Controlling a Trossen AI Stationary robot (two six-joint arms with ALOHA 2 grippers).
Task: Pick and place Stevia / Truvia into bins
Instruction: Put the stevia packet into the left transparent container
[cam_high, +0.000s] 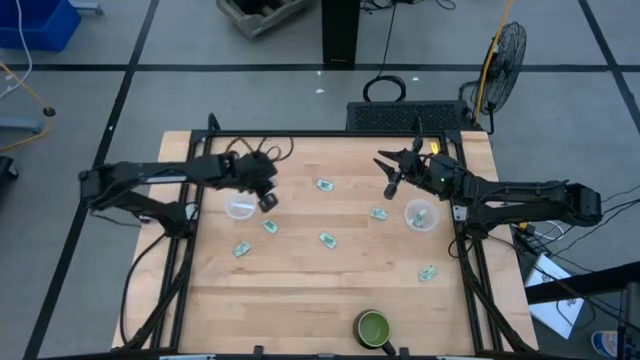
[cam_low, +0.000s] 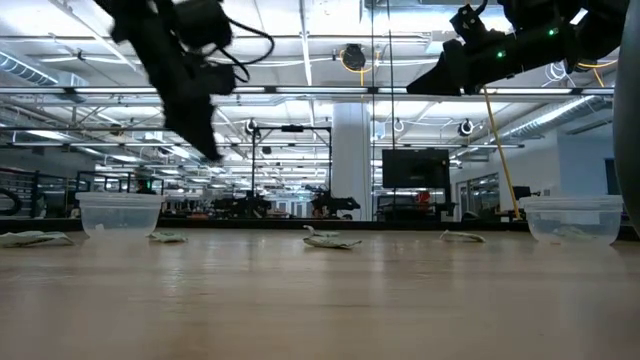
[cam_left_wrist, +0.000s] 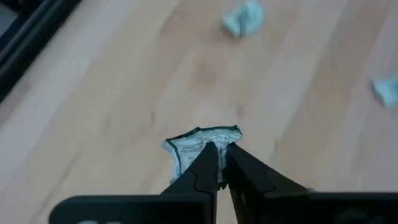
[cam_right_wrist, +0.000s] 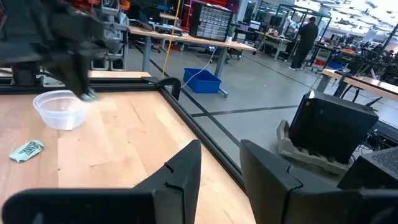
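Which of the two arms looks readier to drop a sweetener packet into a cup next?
The left. Its gripper is shut on a packet beside the left cup. The right gripper hangs open and empty.

table (cam_high: 330, 290): pale matt wood | sachet (cam_left_wrist: 202, 142): crinkled paper | cups (cam_high: 240, 208): translucent plastic

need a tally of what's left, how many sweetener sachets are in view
8, maybe more hidden: six small pale green paper sachets loose on the table, one in the left gripper, one in the right translucent plastic cup.
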